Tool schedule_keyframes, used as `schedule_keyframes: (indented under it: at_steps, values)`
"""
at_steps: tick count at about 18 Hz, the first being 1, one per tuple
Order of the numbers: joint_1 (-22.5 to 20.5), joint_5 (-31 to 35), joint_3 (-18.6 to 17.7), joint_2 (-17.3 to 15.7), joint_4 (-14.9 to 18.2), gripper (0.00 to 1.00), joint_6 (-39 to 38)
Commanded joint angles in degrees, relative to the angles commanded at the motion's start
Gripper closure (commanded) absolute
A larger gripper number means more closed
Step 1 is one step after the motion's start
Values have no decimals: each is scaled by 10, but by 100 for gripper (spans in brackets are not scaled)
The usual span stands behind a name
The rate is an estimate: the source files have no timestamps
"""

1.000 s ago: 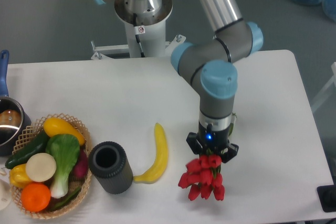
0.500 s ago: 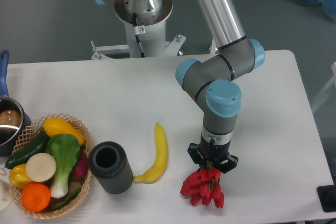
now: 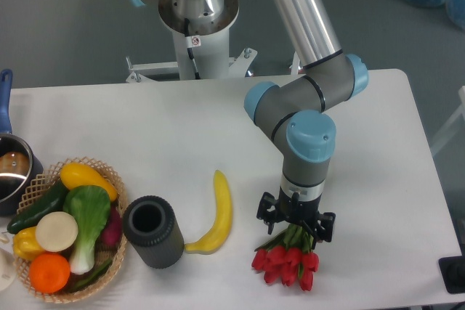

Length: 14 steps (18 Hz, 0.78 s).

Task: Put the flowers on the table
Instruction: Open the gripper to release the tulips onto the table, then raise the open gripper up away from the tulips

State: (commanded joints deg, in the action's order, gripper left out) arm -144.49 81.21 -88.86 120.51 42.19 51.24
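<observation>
Since half a second ago the gripper has spread — its jaws now stand apart, wider than the stems between them. The flowers have dropped flatter onto the table, right of the banana, green stems now showing. Their long axis runs toward the camera, red buds at the near end. No writing is legible.

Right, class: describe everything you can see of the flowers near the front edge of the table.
The flowers are a small bunch of red tulip buds on green stems. They lie on the white table, buds pointing to the front edge, right of the banana. The stems run up between the fingers of the gripper, which look spread.
</observation>
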Motion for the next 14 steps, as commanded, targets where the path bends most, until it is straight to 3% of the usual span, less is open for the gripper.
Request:
schedule_keyframes:
  at_steps: [4, 8, 11, 14]
  values:
    - [-17, 1, -2, -53, 3, 0, -3]
    - [-29, 12, -47, -137, 5, 0, 17]
    - [-50, 12, -97, -187, 10, 0, 90]
    - [-76, 11, -116, -216, 32, 0, 172]
